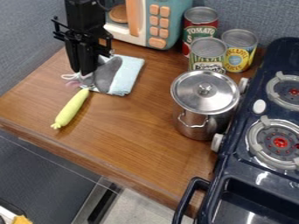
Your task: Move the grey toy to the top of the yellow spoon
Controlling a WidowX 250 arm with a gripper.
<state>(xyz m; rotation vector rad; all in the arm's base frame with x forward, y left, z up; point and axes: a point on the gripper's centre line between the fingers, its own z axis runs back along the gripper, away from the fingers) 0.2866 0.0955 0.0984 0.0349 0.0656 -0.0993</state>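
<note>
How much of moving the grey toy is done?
The grey toy already looks near its spot: it's by the upper end of the long yellow thing and the blue cloth. The gripper is at the toy, but I can't tell if it has hold. Left, probably: setting the toy down and letting go if it's held, then lifting clear.

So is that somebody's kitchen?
It looks like a play kitchen: there's a stove with burners, a metal pot with a lid, and a small toy-like microwave.
</note>
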